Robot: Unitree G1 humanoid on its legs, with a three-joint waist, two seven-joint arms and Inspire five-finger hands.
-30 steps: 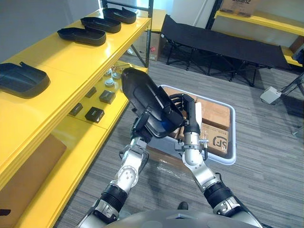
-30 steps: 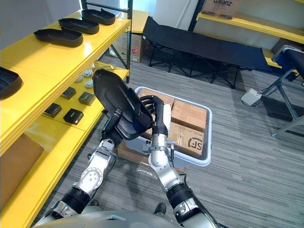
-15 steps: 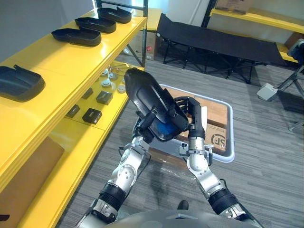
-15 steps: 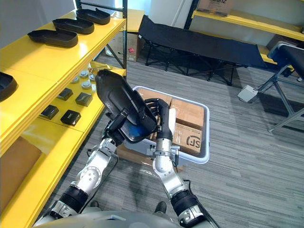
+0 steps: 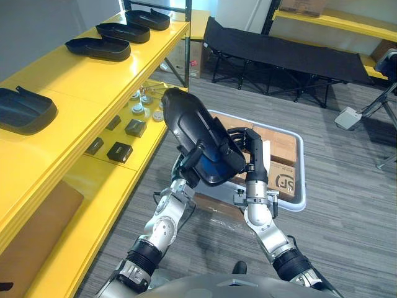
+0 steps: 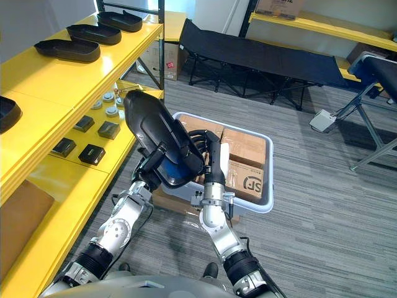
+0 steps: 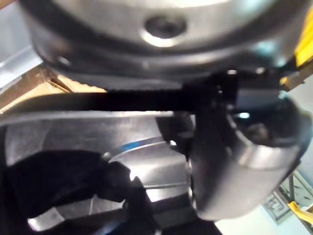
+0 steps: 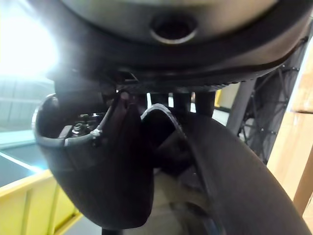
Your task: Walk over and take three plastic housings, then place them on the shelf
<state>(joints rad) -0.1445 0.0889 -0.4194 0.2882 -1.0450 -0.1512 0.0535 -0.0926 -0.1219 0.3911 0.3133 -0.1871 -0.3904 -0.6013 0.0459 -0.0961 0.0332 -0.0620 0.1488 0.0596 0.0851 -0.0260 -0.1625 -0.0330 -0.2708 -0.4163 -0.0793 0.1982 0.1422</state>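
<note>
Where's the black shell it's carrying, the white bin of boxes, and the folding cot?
black shell [image 5: 189, 124], left eye view, its rounded upper back.
white bin [image 5: 303, 174], left eye view, its right rim.
folding cot [image 5: 291, 56], left eye view, its black fabric top.

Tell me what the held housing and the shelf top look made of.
The plastic housing looks like moulded black plastic, semi-gloss, given soft highlights on its curved shell. The shelf top is glossy yellow, perhaps painted metal; it reflects light.

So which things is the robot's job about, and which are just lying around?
Job: held plastic housing, left hand, right hand, yellow shelf, shelved housings.
Lying about: white bin, cardboard boxes, black cot, small black boxes.
</note>
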